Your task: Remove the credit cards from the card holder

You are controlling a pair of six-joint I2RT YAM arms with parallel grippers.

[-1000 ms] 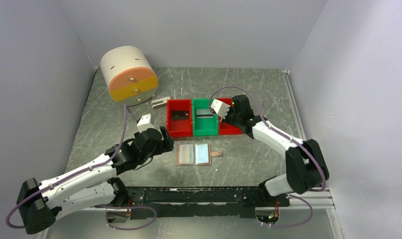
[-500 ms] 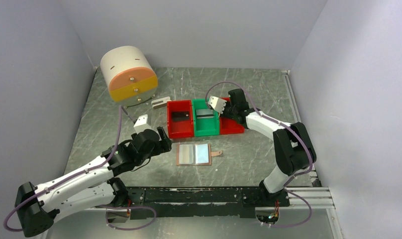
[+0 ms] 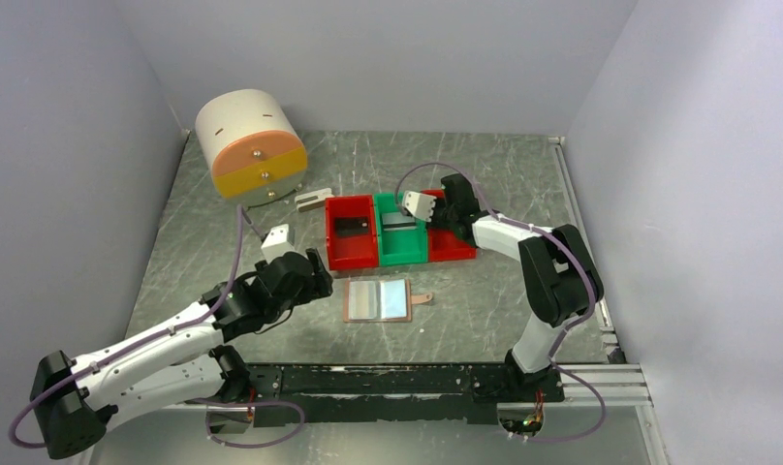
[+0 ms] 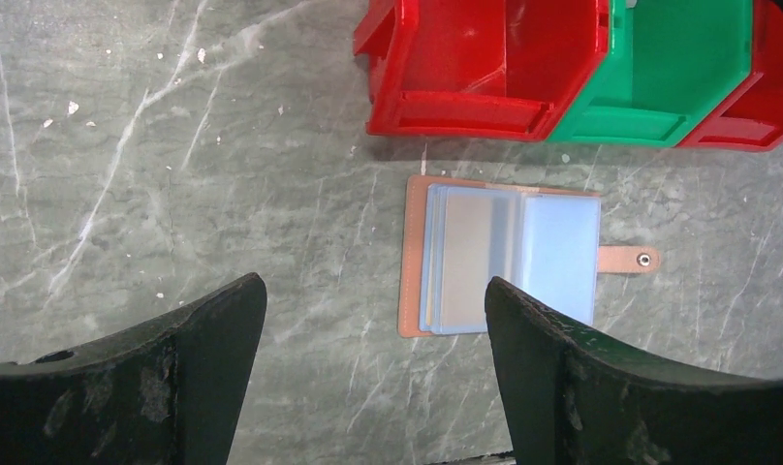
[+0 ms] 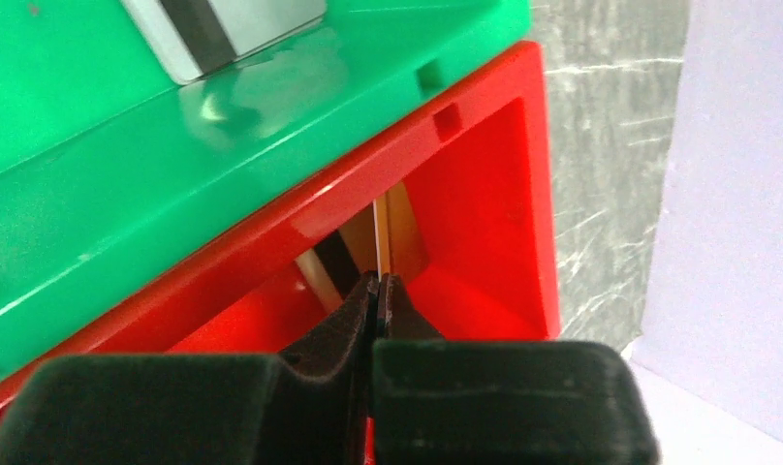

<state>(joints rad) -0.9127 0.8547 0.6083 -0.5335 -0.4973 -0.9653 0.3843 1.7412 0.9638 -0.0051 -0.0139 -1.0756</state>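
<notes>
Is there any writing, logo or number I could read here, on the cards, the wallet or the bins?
None can be read.
Grey card in the green bin: only a dark stripe, no legible print.
Black card in the left red bin: too small to tell.
Card holder: plain pockets, no logo.
Gold card in the right pincer: edge-on, faces hidden.

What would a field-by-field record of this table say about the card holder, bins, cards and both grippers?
card holder: open flat on the table, near side of the bins
left red bin: black card inside
green bin: grey-white card inside
right red bin: gold-brown card, held on edge
left gripper: open, beside the card holder, holding nothing
right gripper: shut on the gold-brown card
</notes>
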